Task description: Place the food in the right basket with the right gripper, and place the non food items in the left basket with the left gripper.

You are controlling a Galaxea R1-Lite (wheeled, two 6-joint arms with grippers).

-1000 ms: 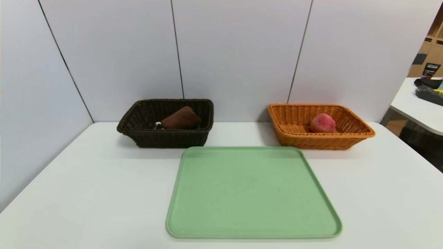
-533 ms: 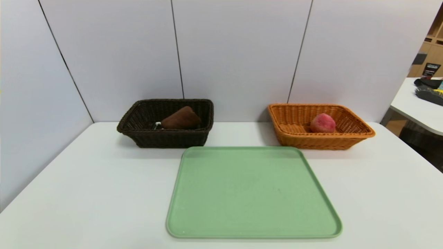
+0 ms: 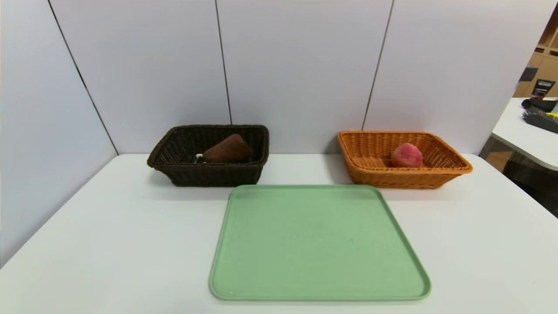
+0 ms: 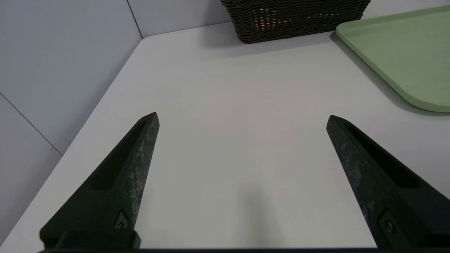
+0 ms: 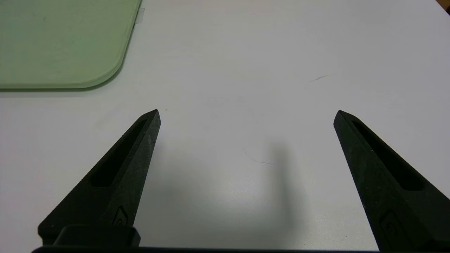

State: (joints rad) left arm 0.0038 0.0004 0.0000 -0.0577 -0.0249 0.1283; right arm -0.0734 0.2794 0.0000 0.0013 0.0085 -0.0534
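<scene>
A dark brown wicker basket (image 3: 174,172) stands at the back left of the white table and holds a brown cone-shaped item (image 3: 228,150) beside a small white piece (image 3: 199,156). An orange wicker basket (image 3: 453,168) at the back right holds a pink-red peach (image 3: 406,155). Neither arm shows in the head view. My left gripper (image 4: 242,117) is open over bare table, with the dark basket (image 4: 295,17) far ahead of it. My right gripper (image 5: 246,114) is open over bare table too, nothing between its fingers.
A pale green tray (image 3: 318,244) lies in the middle of the table with nothing on it; its corners show in the wrist views (image 4: 404,56) (image 5: 63,42). Grey partition walls close the back and left. Another table (image 3: 529,135) stands off to the right.
</scene>
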